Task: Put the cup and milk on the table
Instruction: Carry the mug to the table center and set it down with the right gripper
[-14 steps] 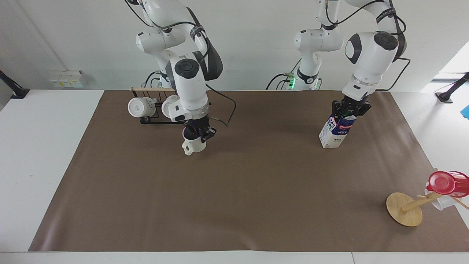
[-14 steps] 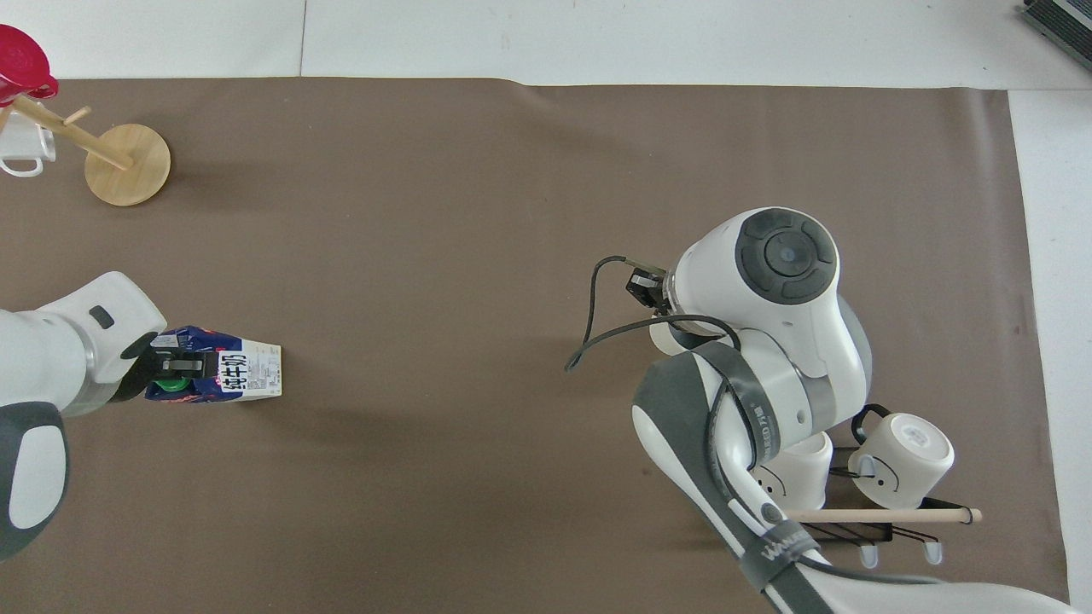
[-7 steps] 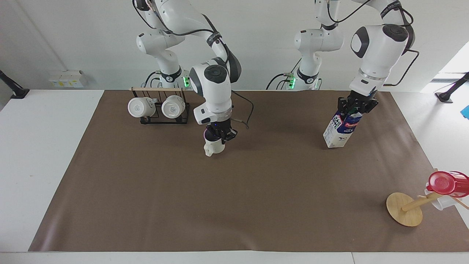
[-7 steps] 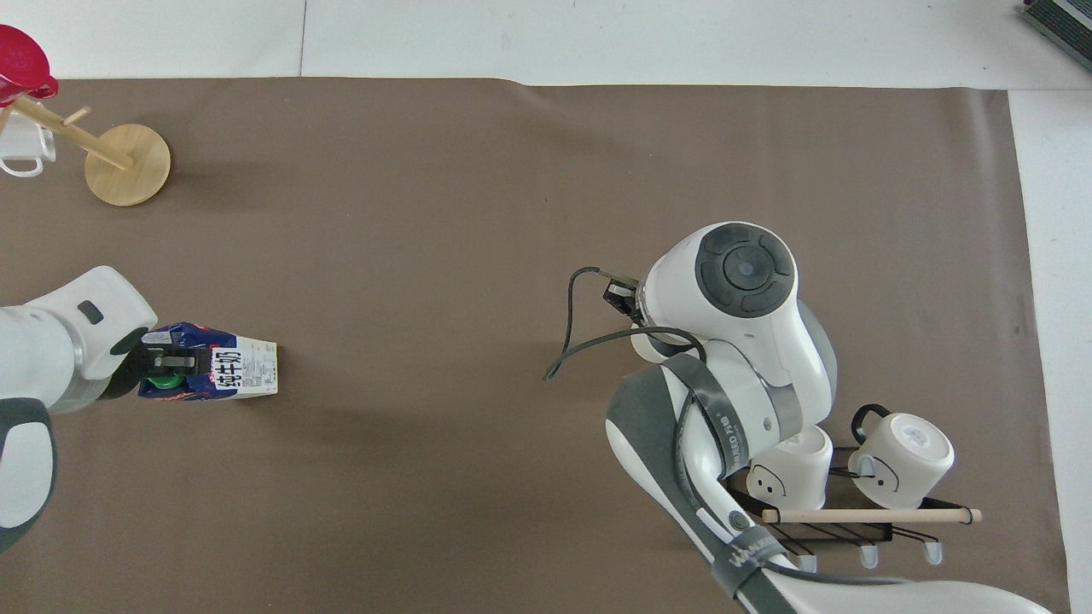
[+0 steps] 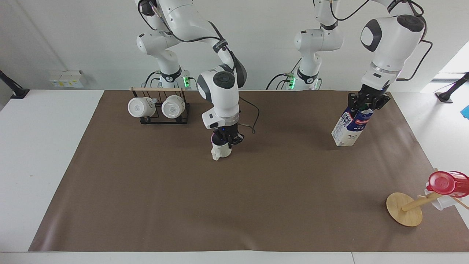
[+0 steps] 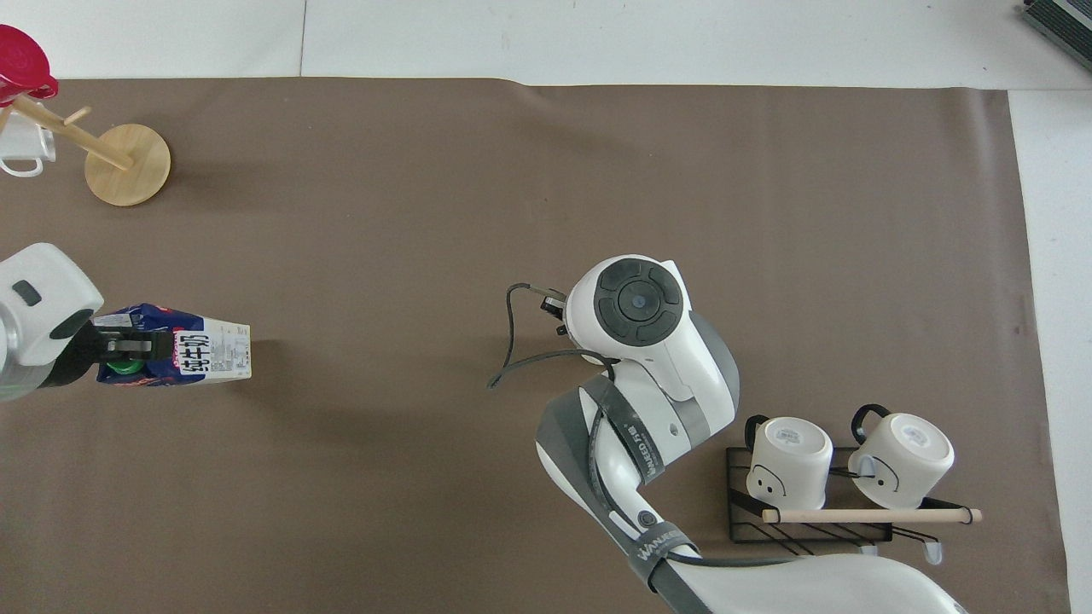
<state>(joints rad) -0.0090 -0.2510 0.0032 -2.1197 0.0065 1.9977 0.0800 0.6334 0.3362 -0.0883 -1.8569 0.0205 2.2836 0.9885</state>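
Observation:
My right gripper is shut on the rim of the cream-white cup. It holds the cup upright, low over the brown mat of the table, beside the mug rack toward the table's middle. In the overhead view the right arm's wrist hides the cup and this gripper. My left gripper is shut on the top of the blue-and-white milk, by its green cap. The carton hangs slightly tilted, low over the mat toward the left arm's end. The milk and the left gripper also show in the overhead view.
A black wire rack with two white mugs stands near the right arm's base; it also shows in the overhead view. An upright wooden mug tree carrying a red cup stands at the mat's corner farthest from the robots, at the left arm's end.
The right gripper has carried the cup away from the rack toward the table's middle. The left gripper has carried the milk toward the left arm's end of the table.

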